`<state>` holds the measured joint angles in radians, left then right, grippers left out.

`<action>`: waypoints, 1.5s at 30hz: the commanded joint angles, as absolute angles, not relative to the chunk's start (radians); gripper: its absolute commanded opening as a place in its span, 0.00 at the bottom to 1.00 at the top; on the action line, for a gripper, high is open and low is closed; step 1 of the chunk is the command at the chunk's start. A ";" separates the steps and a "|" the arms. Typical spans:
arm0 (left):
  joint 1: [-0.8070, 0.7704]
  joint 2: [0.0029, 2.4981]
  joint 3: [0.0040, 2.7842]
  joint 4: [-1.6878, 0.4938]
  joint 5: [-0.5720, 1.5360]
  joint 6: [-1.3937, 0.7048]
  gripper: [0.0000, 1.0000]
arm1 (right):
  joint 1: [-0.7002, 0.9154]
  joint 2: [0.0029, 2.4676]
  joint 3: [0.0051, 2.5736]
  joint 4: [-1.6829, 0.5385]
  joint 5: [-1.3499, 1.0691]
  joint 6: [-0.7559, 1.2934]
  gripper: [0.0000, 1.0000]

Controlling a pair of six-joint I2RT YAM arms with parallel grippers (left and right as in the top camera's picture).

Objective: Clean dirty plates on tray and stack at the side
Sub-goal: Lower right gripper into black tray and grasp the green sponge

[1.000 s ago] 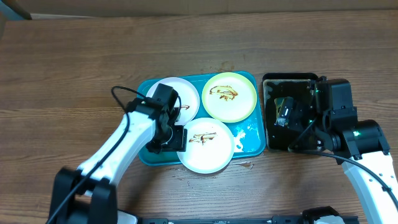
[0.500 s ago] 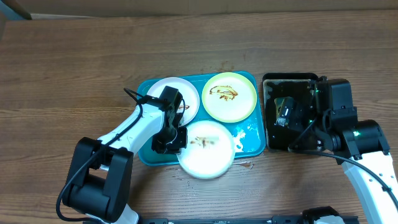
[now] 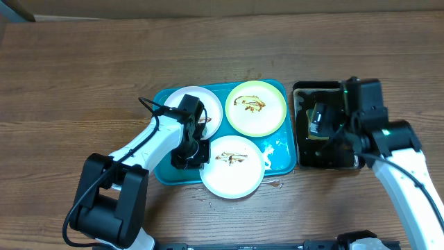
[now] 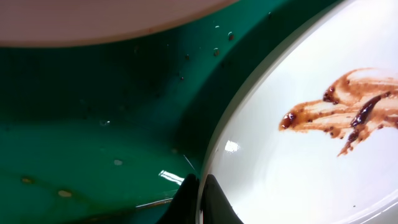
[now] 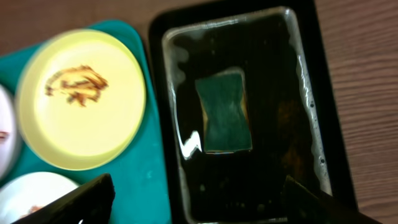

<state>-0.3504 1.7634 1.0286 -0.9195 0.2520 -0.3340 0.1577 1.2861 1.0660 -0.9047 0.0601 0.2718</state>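
Observation:
Three plates lie on the turquoise tray (image 3: 281, 163): a white one (image 3: 208, 104) at the back left, a yellow-green one (image 3: 255, 106) at the back right, and a white one (image 3: 232, 167) at the front overhanging the near rim. All three carry brown sauce smears. My left gripper (image 3: 200, 154) is shut on the front white plate's left rim. In the left wrist view the left gripper (image 4: 200, 200) pinches that plate's (image 4: 311, 162) edge between its black fingers. My right gripper (image 5: 199, 205) hovers open over the black tray (image 5: 336, 124), holding nothing.
A green sponge (image 5: 225, 112) lies in dark liquid inside the black tray (image 3: 302, 156), just right of the turquoise tray. Wet drops and specks dot the tray floor (image 4: 93, 124). Bare wooden table (image 3: 83, 83) surrounds both trays.
My left gripper closed on the front white plate's rim and the plate shifted slightly. The right arm moved back and left over the black tray, its fingers narrowing a little.

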 commanded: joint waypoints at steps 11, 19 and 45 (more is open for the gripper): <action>-0.354 1.772 1.043 -0.919 0.245 -0.330 0.04 | 0.156 1.609 1.094 -0.717 0.194 0.228 0.64; -0.354 1.772 1.043 -0.919 0.245 -0.330 0.04 | 0.156 1.704 1.094 -0.664 0.206 0.228 0.62; -0.354 1.772 1.043 -0.919 0.245 -0.330 0.04 | 0.156 1.803 1.047 -0.648 0.205 0.340 0.04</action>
<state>-0.3504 1.7634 1.0290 -0.9199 0.2520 -0.3340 0.1574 1.8057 1.0657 -0.6514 0.1959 0.2733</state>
